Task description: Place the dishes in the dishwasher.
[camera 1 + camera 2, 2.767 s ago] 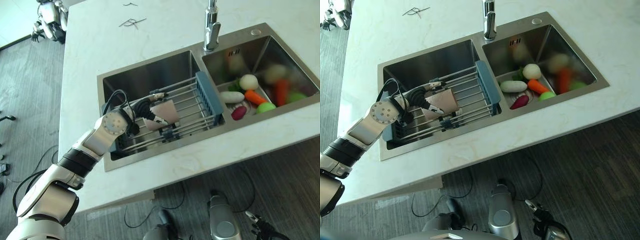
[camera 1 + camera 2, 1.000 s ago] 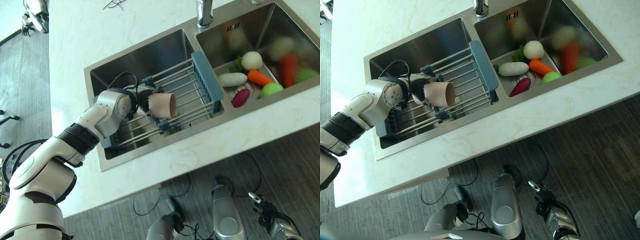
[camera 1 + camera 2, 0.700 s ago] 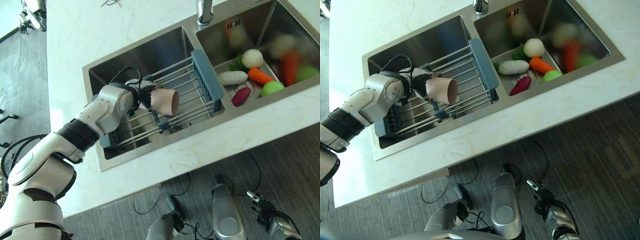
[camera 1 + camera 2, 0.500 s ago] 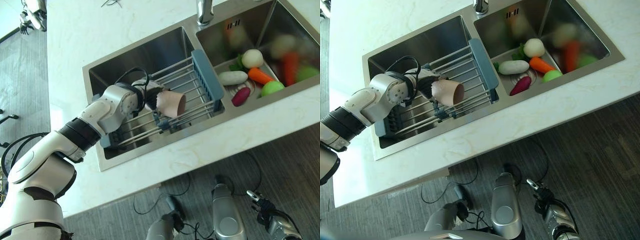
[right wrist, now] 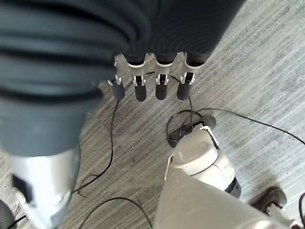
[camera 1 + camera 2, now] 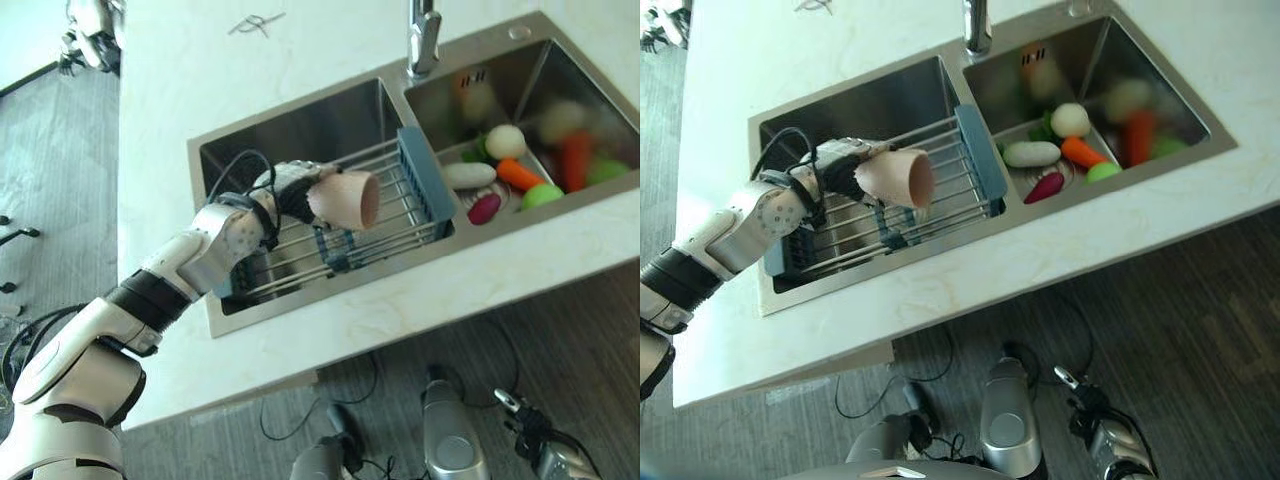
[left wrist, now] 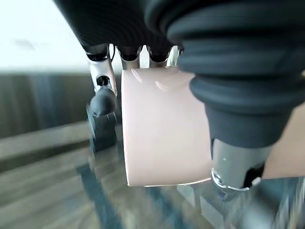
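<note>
A pale pink cup lies on its side in the air, mouth to the right, just above the wire dish rack that spans the left basin of the steel sink. My left hand is shut on the cup's base end. In the left wrist view the cup sits between the fingers and the thumb. My right hand hangs low over the floor with straight fingers and holds nothing; it also shows at the bottom right.
The rack has blue end pieces. The right basin holds several vegetables. A tap stands behind the divider. White marble counter surrounds the sink, its front edge near me.
The cup has risen off the rack and moved slightly right, held in my left hand. The camera view has shifted too.
</note>
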